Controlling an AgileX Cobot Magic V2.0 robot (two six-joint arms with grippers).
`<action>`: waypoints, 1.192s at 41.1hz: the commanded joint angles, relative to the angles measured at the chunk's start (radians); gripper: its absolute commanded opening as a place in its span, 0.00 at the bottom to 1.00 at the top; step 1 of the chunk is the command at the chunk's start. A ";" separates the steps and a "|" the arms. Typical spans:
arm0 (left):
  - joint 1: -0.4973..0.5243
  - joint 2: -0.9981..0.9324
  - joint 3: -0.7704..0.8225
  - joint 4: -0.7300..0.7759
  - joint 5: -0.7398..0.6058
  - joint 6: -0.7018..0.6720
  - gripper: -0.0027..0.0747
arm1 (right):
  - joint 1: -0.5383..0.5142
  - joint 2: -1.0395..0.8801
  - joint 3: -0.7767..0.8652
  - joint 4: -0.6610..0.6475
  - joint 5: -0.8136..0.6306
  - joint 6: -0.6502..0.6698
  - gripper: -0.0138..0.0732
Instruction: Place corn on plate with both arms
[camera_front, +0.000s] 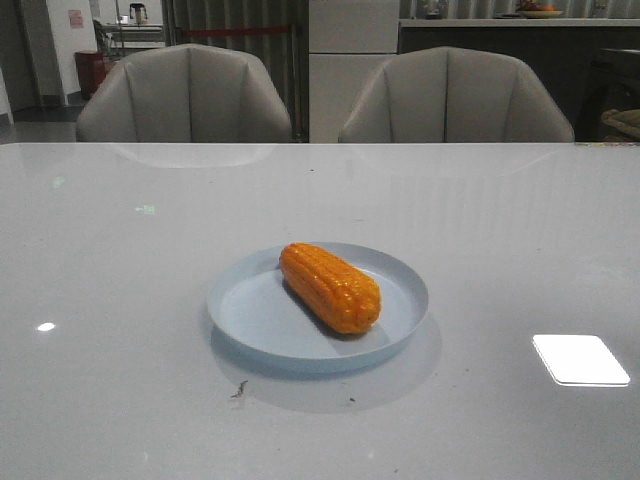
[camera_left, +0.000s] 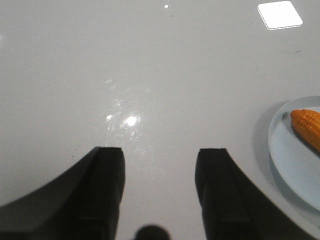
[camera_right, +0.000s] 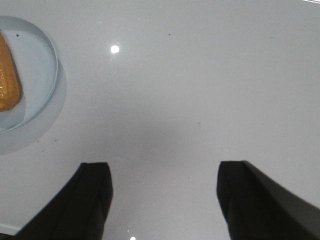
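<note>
The orange-yellow corn (camera_front: 329, 286) lies on its side across the pale blue plate (camera_front: 240, 302) in the middle of the table. No arm shows in the front view. In the left wrist view my left gripper (camera_left: 161, 152) is open and empty over bare table, with the plate's rim (camera_left: 276, 145) and the corn's tip (camera_left: 306, 125) off to one side. In the right wrist view my right gripper (camera_right: 165, 167) is open and empty over bare table, with the plate (camera_right: 40, 65) and part of the corn (camera_right: 7, 82) at the frame's edge.
The table (camera_front: 520, 230) is glossy grey-white with bright lamp reflections (camera_front: 580, 359). Two grey chairs (camera_front: 183, 95) stand behind its far edge. A small dark speck (camera_front: 239, 389) lies in front of the plate.
</note>
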 joint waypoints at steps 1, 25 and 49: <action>0.000 -0.018 -0.031 -0.005 -0.071 -0.006 0.44 | -0.006 -0.016 -0.023 -0.002 -0.069 -0.008 0.79; 0.000 -0.018 -0.031 -0.005 -0.071 -0.006 0.16 | -0.006 -0.016 -0.024 -0.002 -0.070 -0.008 0.79; 0.000 -0.162 0.002 -0.005 -0.111 -0.006 0.16 | -0.006 -0.016 -0.024 -0.002 -0.072 -0.008 0.79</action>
